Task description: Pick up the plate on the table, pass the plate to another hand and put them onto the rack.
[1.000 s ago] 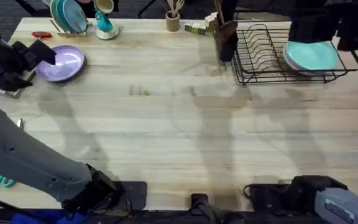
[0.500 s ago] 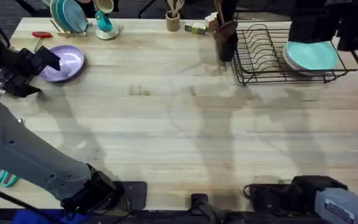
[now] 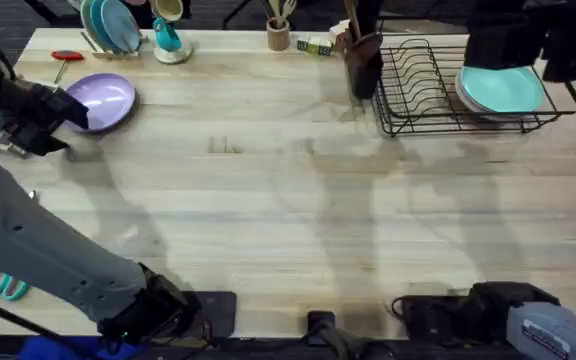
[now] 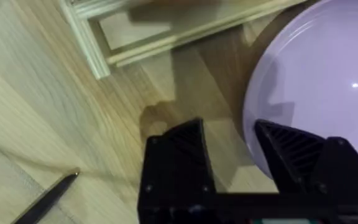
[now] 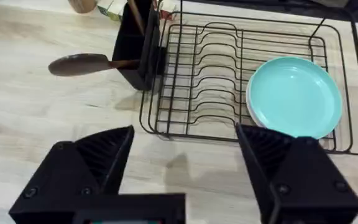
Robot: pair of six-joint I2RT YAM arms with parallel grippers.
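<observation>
The lavender plate [image 3: 111, 100] lies flat at the far left of the table [image 3: 288, 200]. My left gripper [image 3: 68, 108] is at the plate's left edge. In the left wrist view the left gripper [image 4: 232, 155] is open, one finger over the plate [image 4: 316, 81] and the other over bare wood, so the jaws straddle the rim. The black wire rack [image 3: 438, 90] stands at the far right with a teal plate [image 3: 503, 90] lying in it. My right gripper [image 5: 179, 168] hangs open and holds nothing, short of the rack [image 5: 229, 81].
A wooden holder with teal plates [image 3: 108, 25] and a teal cup [image 3: 168, 40] stand behind the lavender plate, a red tool [image 3: 66, 56] beside them. A black utensil caddy [image 3: 363, 60] sits left of the rack. Scissors [image 3: 3, 288] lie at the near left edge.
My left gripper has shifted slightly nearer and onto the plate's left edge. The plate and the right arm have not moved.
</observation>
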